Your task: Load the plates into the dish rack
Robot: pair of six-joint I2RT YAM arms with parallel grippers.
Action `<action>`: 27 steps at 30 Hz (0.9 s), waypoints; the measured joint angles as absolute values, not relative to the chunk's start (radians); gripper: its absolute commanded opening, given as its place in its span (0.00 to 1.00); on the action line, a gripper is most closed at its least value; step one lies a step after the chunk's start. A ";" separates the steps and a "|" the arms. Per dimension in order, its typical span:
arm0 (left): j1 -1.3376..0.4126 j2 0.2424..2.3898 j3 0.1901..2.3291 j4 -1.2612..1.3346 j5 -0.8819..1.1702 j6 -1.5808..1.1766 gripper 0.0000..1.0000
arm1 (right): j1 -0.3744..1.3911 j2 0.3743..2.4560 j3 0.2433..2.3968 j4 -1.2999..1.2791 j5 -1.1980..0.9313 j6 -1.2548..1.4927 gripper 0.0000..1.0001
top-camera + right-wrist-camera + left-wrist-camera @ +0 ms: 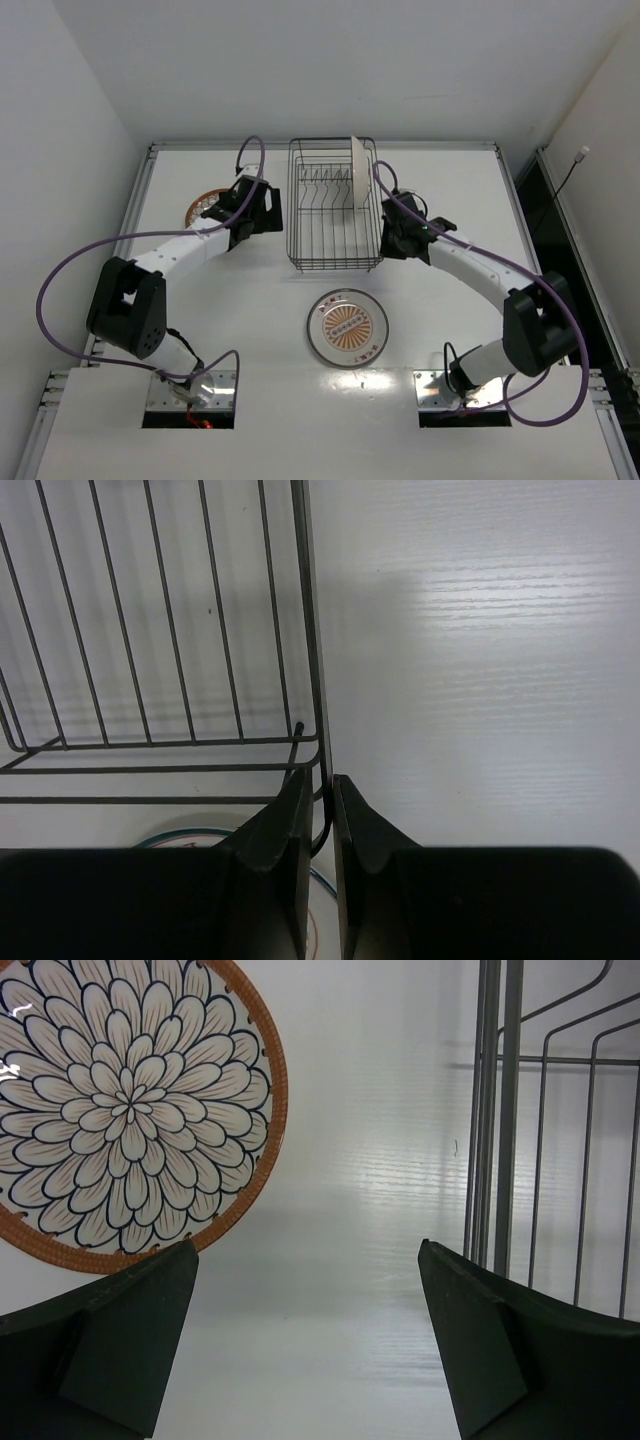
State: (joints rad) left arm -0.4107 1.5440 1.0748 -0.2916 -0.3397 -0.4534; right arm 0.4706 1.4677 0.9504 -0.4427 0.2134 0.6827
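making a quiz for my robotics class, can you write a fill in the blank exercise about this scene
1. The right hand is shut on a wire of the dish rack; the left hand is ____.
2. Counting the upright white plate, the rack holds ____ plate(s).
3. The orange-rimmed plate lies flat on the table, next to the ____ hand.
Missing words: open; one; left.

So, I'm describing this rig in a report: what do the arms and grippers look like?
The left arm and right arm match: white tubular links, chunky black joint housings, a purple cable looping along each. The left gripper and right gripper have plain dark wedge-shaped fingers.
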 measured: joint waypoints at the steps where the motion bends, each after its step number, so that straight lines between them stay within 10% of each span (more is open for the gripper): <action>1: -0.411 1.544 1.076 -0.292 -0.339 -0.453 0.91 | 0.477 1.468 0.950 -0.439 0.213 0.689 0.00; 7: -0.411 1.547 1.076 -0.293 -0.329 -0.453 0.91 | 0.501 1.470 0.950 -0.435 0.235 0.716 0.17; 13: -0.411 1.554 1.076 -0.296 -0.312 -0.453 0.91 | 0.523 1.418 0.951 -0.470 0.231 0.716 0.62; 27: -0.411 1.554 1.076 -0.299 -0.262 -0.453 0.91 | 0.521 0.888 0.780 -0.530 0.134 0.712 0.63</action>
State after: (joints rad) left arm -0.4107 1.5543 1.0763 -0.2985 -0.2615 -0.4534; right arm 0.5213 0.8879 0.7795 -0.5297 0.1337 0.7124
